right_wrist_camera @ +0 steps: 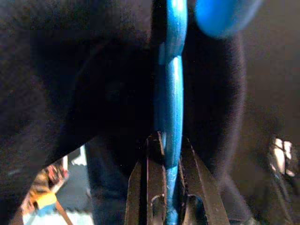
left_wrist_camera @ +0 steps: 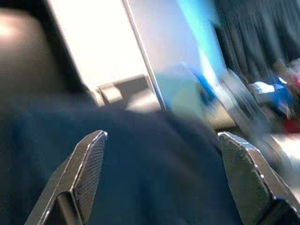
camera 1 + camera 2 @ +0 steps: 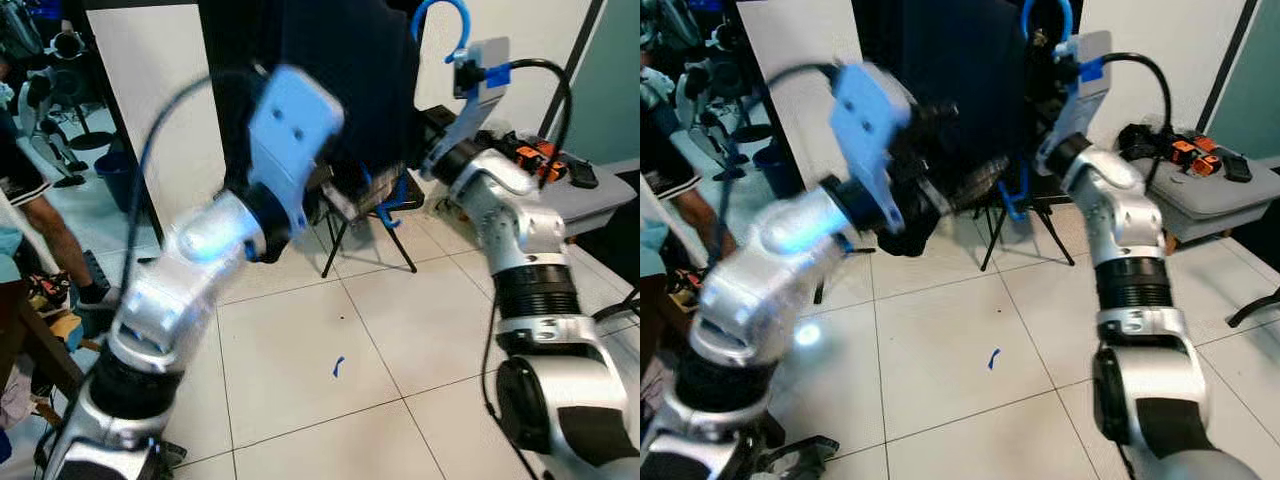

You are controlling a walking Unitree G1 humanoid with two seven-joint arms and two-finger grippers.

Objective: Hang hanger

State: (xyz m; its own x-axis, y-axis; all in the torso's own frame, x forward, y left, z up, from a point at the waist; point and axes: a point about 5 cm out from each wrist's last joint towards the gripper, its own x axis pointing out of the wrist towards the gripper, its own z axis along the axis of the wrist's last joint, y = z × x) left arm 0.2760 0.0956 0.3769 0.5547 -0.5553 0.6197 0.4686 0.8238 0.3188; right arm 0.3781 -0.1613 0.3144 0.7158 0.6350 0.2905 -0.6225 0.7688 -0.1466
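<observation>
far left: person's legs (image 3: 40,215) at the edge, beside clutter and a blue bin (image 3: 120,178) on the floor.

left arm (image 3: 190,270) raised and motion-blurred, reaching up toward the dark garment (image 3: 340,90). left gripper (image 2: 161,178) with fingers spread wide apart, nothing between them; dark cloth fills the space just past the fingertips in the left wrist view. touching or just short of the cloth: cannot tell, too blurred.

centre: garment hangs high in front of a white board (image 3: 160,110), draped over the blue hanger (image 1: 169,93). hanger's hook (image 3: 445,25) curves up above the garment's top right corner. whether the hook sits over a rail or anything else: cannot tell, top of view cuts it off. folding chair (image 3: 365,215) with blue parts stands on the tiled floor (image 3: 300,350) behind and below the garment. small blue scrap (image 3: 338,367) on the tiles, well apart from both arms.

right: right arm (image 3: 520,250) lifted, bent at elbow, wrist up near the hanger hook. right gripper (image 1: 168,154) clamped tight on the hanger's blue shaft, fingers pressed to both sides of it, garment directly behind. black cable (image 3: 550,85) loops off the wrist.

far right: grey table (image 3: 590,205) with orange-and-black items (image 3: 535,155) and a dark flat object (image 3: 582,175) on top.
</observation>
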